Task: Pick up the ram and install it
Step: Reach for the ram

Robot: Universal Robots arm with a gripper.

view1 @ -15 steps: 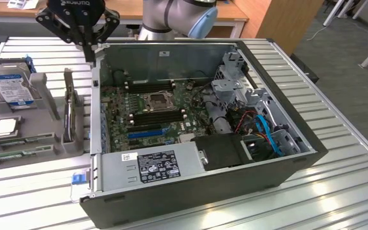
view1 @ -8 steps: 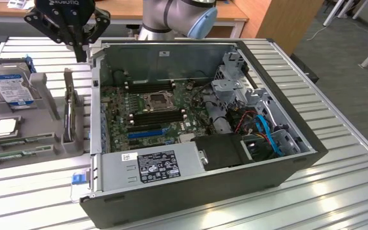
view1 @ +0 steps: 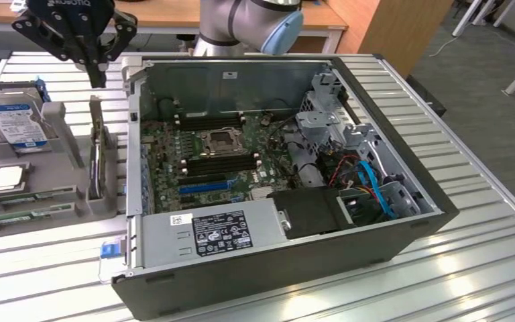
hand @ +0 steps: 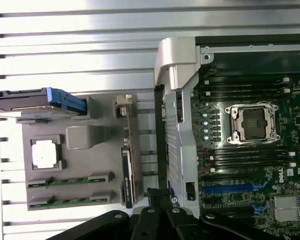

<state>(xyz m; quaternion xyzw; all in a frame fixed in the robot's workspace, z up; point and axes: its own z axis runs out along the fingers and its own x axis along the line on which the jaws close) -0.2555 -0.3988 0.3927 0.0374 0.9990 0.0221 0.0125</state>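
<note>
The claw point(view1: 96, 70), closed on nothing, hangs at 11 o'clock in the exterior view, above the far end of the gray holder point(view1: 47, 178). Its body carries upside-down ROBOTIQ lettering. The ram point(view1: 27, 198) lies flat in the holder's near slots, around 8 o'clock, with a second stick point(view1: 21, 217) just beside it, both well apart from the claw. A drive point(view1: 11, 117) with a blue-and-white label stands at 10 o'clock, its print too small to read. The open case point(view1: 284, 295) sits on the slatted surface point(view1: 472, 282). In the wrist view the motherboard point(hand: 240, 200) bears DELL.
</note>
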